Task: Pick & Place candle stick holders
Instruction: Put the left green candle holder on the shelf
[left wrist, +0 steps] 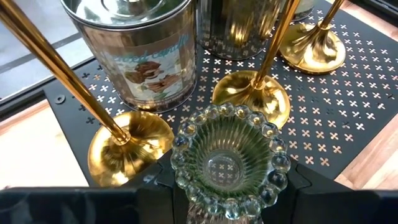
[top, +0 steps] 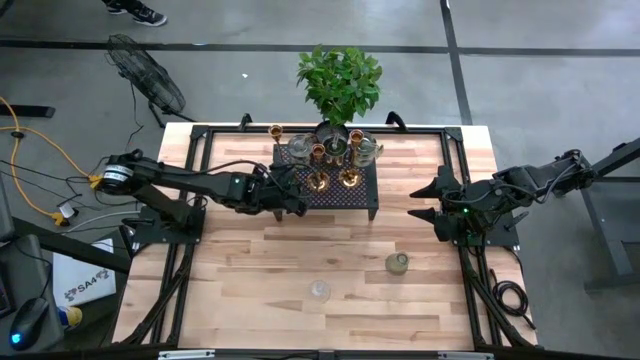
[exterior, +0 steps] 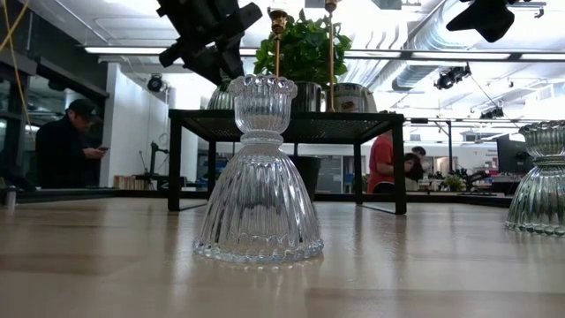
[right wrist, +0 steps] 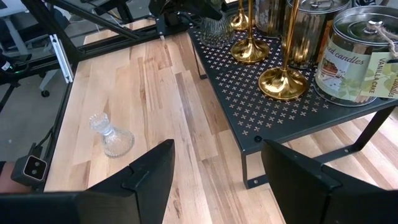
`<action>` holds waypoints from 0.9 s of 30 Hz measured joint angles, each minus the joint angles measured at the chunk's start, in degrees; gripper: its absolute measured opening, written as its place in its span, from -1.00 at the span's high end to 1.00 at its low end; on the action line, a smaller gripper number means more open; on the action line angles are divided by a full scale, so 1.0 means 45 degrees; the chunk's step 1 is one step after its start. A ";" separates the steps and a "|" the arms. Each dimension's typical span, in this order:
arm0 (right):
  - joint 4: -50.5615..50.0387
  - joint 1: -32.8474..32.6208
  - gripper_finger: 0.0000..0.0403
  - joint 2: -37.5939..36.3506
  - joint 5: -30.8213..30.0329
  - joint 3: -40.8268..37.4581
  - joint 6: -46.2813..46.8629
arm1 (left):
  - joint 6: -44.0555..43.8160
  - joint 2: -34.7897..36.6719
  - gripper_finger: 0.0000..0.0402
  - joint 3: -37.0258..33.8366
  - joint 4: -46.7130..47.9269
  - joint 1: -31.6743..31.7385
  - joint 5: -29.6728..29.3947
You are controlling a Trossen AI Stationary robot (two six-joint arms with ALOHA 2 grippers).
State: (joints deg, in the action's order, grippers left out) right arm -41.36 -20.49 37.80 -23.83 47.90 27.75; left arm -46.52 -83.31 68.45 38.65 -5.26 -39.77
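On stand (left wrist: pixel 348 112), glass holder (left wrist: pixel 229 163) upright.

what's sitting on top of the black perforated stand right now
On the black stand: brass candlestick holders, silver candle tins, and a glass holder held by the left gripper. The plant is behind the stand's back edge.
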 joint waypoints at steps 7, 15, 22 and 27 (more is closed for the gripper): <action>0.0000 0.0000 -0.16 0.0005 0.0000 0.0000 0.0004 | 0.0000 0.0000 0.31 0.0000 0.0024 0.0000 0.0044; 0.0000 0.0000 -0.16 0.0003 0.0000 0.0000 0.0003 | 0.0052 0.0000 0.18 -0.0003 0.0078 0.0000 0.0061; 0.0000 0.0001 -0.16 0.0005 0.0000 0.0000 0.0000 | 0.0929 0.0000 0.05 -0.0015 -0.0067 0.0000 0.0073; 0.0000 0.0000 -0.16 0.0001 0.0000 0.0000 0.0000 | 0.1904 0.0000 -0.08 -0.0015 -0.0554 -0.0002 0.0021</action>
State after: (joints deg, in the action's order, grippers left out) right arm -41.36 -20.49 37.81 -23.83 47.90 27.75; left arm -37.95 -83.31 68.38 36.16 -5.26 -39.67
